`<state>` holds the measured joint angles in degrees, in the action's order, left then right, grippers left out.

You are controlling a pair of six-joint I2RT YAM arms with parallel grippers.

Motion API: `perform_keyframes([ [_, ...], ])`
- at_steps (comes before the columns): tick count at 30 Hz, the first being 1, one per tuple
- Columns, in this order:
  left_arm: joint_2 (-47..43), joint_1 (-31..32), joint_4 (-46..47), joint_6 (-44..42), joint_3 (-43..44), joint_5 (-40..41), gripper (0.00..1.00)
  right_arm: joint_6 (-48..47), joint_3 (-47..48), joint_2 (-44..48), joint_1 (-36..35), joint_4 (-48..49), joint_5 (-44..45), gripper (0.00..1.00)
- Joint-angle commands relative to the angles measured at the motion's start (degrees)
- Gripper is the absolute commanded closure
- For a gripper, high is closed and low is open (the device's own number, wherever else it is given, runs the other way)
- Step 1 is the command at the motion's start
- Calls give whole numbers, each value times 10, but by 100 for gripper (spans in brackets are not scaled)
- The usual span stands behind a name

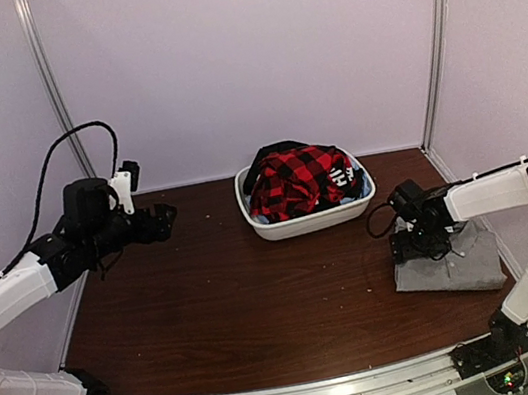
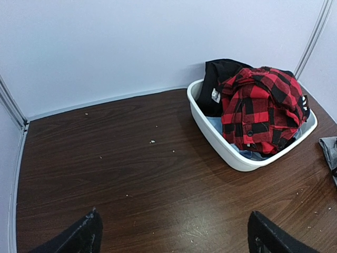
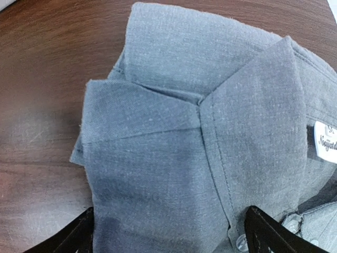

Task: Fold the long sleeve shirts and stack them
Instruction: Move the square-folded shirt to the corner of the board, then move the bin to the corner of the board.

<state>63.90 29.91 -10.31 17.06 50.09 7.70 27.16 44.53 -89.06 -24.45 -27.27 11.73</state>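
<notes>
- Fingers (image 3: 79, 234) of my right gripper (image 3: 171, 234) are spread wide and hold nothing, poised just over the collar of the folded plain grey button-up shirt (image 3: 174, 132).
- That grey shirt lies flat on the dark wooden table (image 1: 239, 293), at my right side; I judge it finished and serving as the stack base.
- My left gripper (image 2: 174, 234) is also open and empty, raised above the table and aimed toward the white plastic tub (image 1: 314, 222).
- Unfolded red-and-black check flannel shirt (image 1: 297, 180) sits bunched in that tub, probably the next one to fetch.

Lab test booth: white partition panels (image 1: 239, 49)
</notes>
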Motion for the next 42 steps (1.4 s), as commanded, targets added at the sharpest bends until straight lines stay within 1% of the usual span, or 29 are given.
perform_keyframes([
  [1,13,-2,11,2,19,-1,2,3,-2,-8,15,-45,49,4],
  [3,17,-2,11,2,22,-3,2,1,-1,24,15,-41,44,2],
  [5,21,-2,11,3,22,-5,3,4,-9,72,15,-28,19,0],
  [8,27,-2,12,6,23,-6,3,19,-20,143,17,-14,4,0],
  [11,34,-2,13,8,25,-11,2,30,-22,166,36,-20,13,0],
  [14,36,-2,12,8,27,-16,2,29,-33,153,88,-21,10,0],
  [19,33,-2,11,8,25,-12,2,31,-70,140,153,37,-10,0],
  [23,36,-2,11,8,28,-13,2,24,-93,107,191,82,-24,0],
  [26,42,-2,11,8,31,-17,2,8,-90,75,201,102,-25,0],
  [30,46,-2,10,8,32,-18,2,-25,-57,21,210,106,-34,0],
  [37,53,-2,10,12,33,-23,3,-86,15,-53,214,76,35,0],
  [42,74,-2,18,33,29,-43,2,-108,38,-70,216,65,69,0],
])
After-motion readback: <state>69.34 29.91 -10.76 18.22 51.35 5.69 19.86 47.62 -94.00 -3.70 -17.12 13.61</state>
